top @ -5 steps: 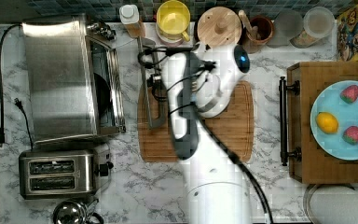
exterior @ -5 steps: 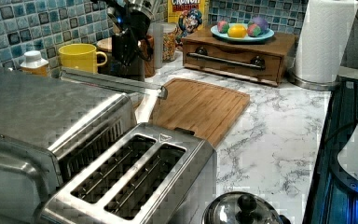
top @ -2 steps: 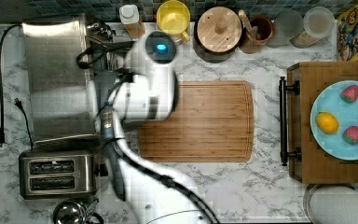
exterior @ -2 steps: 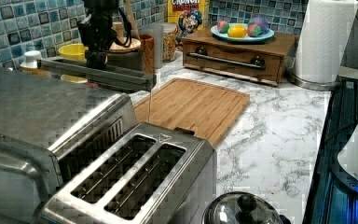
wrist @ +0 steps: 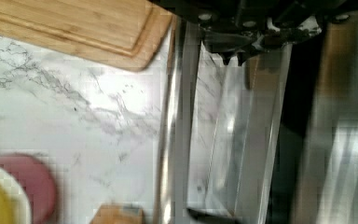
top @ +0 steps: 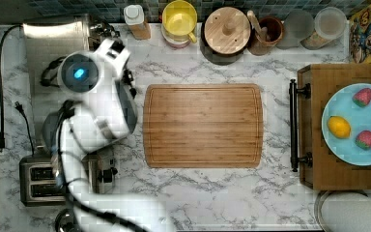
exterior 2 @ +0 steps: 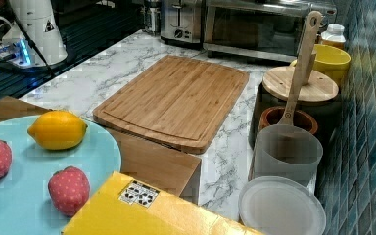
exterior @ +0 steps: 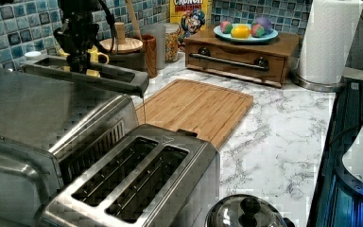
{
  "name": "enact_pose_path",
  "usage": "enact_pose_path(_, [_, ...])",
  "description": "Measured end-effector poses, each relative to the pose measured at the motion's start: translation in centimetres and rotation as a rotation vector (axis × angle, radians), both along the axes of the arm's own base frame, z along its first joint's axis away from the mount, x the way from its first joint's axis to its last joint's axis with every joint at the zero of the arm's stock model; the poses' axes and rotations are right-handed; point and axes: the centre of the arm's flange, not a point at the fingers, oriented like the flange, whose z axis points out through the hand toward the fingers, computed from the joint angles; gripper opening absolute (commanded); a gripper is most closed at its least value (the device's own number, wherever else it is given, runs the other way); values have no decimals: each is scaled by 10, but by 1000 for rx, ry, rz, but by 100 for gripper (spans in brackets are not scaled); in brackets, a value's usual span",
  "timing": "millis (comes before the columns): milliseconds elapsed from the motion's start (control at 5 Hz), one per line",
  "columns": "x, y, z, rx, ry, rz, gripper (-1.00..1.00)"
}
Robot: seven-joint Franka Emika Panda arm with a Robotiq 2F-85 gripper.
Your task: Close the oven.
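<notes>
The oven [exterior: 38,113] is a big brushed-steel box at the left view's left. Its glass-paned door [exterior: 92,75] stands partly raised, tilted between flat and upright. My gripper [exterior: 79,64] pushes the door up. In the wrist view the glass pane [wrist: 223,140] and the long bar handle [wrist: 172,116] run right under my gripper [wrist: 235,58]. In the top view my white arm [top: 96,101] covers the door, and the oven top [top: 53,43] shows beside it. The right view has the oven [exterior 2: 269,24] at the far end of the counter.
A two-slot steel toaster [exterior: 132,184] stands next to the oven. A wooden cutting board [top: 203,125] lies mid-counter. A yellow mug [top: 179,21], lidded jars and a utensil holder [top: 265,34] line the tiled wall. A wooden drawer box [top: 338,130] carries a fruit plate [top: 355,123].
My arm swung from over the cutting board to the top view's left, over the oven. The door, already partly raised, rose further.
</notes>
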Motion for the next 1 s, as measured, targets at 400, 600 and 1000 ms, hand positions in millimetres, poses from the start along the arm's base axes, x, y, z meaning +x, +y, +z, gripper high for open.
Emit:
enact_pose_path(400, [-54, 64, 52, -121, -99, 80, -100])
enact_pose_path(600, [-62, 70, 67, -295, -101, -45, -100])
enact_pose_path(1000, [-47, 74, 80, -295, -121, -131, -100])
